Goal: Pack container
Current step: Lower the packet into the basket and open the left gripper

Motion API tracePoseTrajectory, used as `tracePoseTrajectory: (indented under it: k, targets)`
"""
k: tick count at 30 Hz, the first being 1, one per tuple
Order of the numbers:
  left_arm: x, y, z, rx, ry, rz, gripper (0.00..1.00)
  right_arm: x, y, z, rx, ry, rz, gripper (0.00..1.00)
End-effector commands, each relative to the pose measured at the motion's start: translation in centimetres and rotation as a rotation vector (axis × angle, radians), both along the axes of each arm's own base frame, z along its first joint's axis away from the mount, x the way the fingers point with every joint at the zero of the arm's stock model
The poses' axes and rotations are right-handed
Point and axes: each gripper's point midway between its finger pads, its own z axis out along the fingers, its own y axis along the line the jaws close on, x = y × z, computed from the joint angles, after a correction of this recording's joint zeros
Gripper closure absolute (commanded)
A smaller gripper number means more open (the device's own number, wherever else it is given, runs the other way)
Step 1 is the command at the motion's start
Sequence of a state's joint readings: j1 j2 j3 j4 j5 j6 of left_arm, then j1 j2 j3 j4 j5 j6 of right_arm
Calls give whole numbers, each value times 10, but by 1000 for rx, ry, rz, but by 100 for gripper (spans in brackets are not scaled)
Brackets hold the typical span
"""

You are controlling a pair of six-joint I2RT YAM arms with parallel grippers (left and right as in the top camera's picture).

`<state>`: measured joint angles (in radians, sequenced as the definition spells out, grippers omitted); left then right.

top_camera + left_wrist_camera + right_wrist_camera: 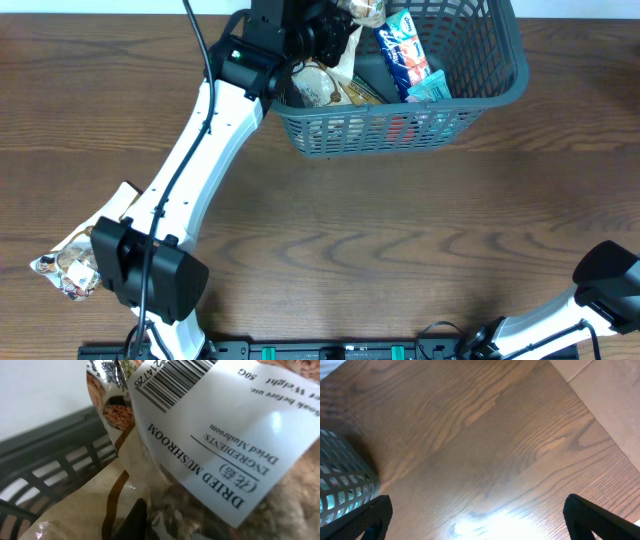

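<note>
Dried mushroom packet (225, 435), light crinkly film, pinched in closed left claw (328, 45) over container (400, 135). Container looks stiff, light; take by thick rim. Right claw (480, 527) wide open, empty.

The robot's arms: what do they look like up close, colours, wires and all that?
Both arms have smooth white shells on the long links and chunky black housings at the joints. A black cable runs along the left arm, with a small green spot near its far end. The right arm shows the same colours; its gripper's fingers are black.
</note>
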<state>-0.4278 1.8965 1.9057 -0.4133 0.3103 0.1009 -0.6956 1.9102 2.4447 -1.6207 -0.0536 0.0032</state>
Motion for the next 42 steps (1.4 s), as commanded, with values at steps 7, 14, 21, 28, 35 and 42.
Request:
tracePoseTrajectory:
  k: [7, 14, 21, 28, 35, 42]
  targets:
    - [-4, 10, -8, 26, 54, 27, 92, 0, 0, -3, 8, 6, 6, 1]
    - [-17, 27, -46, 98, 188, 54, 94, 0, 0, -3, 8, 5, 6, 1]
    - [-18, 36, -61, 139, 221, 86, 94, 0, 0, -3, 10, 6, 6, 1]
    - [-16, 39, -61, 150, 213, 104, 60, -1, 0, -3, 12, 9, 6, 1]
    - [-8, 39, -53, 140, 165, 103, 36, -2, 1, -4, 16, 15, 6, 1]
    - [6, 49, -23, 110, 83, 128, 19, -3, 2, -5, 20, 18, 6, 1]
